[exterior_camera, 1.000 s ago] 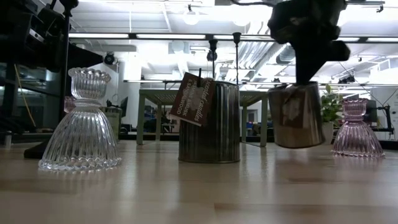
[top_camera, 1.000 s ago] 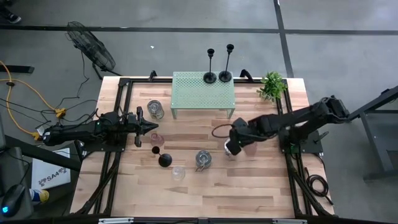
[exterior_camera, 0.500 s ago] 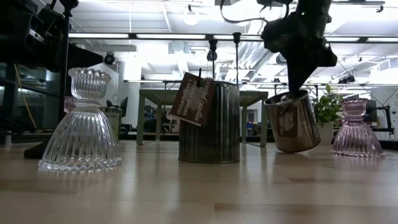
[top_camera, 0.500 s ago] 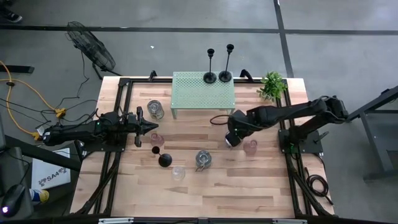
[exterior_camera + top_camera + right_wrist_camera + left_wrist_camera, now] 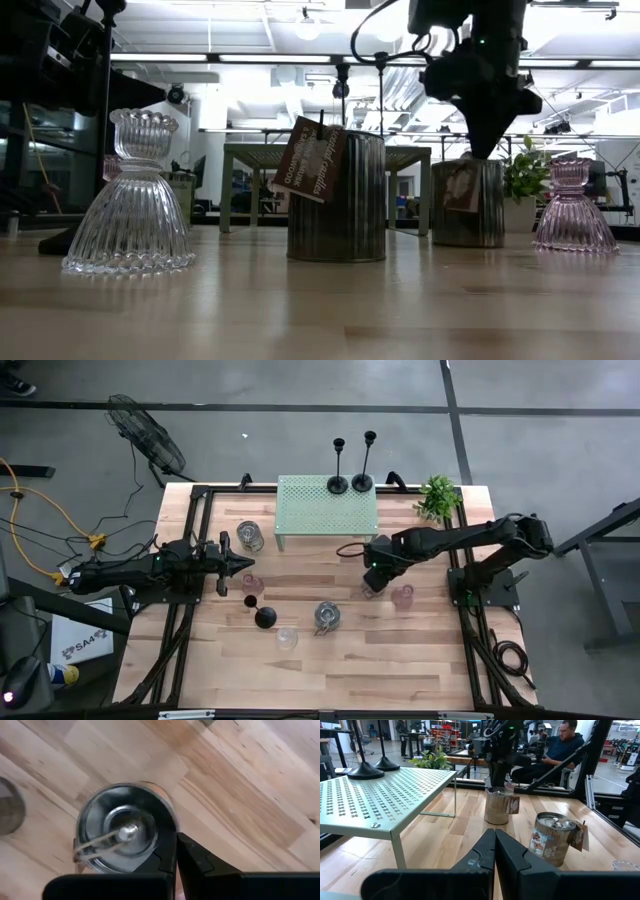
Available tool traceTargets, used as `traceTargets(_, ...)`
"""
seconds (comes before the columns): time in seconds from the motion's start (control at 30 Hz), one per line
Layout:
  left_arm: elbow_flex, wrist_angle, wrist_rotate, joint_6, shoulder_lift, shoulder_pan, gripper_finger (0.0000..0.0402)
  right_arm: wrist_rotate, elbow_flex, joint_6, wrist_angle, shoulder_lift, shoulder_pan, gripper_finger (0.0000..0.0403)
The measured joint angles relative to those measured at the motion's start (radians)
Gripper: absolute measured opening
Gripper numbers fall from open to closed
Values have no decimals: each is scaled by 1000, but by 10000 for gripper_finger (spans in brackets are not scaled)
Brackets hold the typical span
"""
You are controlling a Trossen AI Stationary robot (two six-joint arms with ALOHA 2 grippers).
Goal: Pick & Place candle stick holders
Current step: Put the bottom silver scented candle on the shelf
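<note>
High view: the right gripper hangs over the middle of the tabletop, its fingers pressed together over the rim of a silvery jar directly beneath it; whether it pinches the rim cannot be told. A pink glass cup stands just beside that gripper on the side of its own arm's base. A second silvery jar sits near it, toward the left arm and the front edge. The left gripper waits with fingers closed and empty, a small pink cup just beside its tip, a black candlestick and a clear cup a little farther off, and a third jar near it on the shelf side. Two black candlesticks stand on the green shelf, well beyond both grippers.

Low view: the right gripper points straight down at the jar, which stands upright and flat on the tabletop. The tagged jar, a clear cup and the pink cup stand apart.

Left wrist view: the closed left fingers point toward two jars, the farther one under the right arm. A seated person shows beyond.

Right wrist view: the closed fingers lie at the jar's rim.
</note>
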Motion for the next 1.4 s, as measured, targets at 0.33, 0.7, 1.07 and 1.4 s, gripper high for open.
traceTargets(0.33, 0, 0, 0, 0, 0, 0, 0, 0, 0, 54, -38, 0, -14, 3)
traceTargets(0.7, -3, 31, 4, 3, 0, 0, 0, -2, 0, 98, -32, 1, -10, 3)
traceTargets(1.07, -3, 36, 3, 6, 0, 0, 0, 39, 0, 95, -10, 1, -10, 69)
traceTargets(1.4, -2, 36, 0, 4, 0, 0, 0, 37, -1, 98, -10, 1, -9, 156)
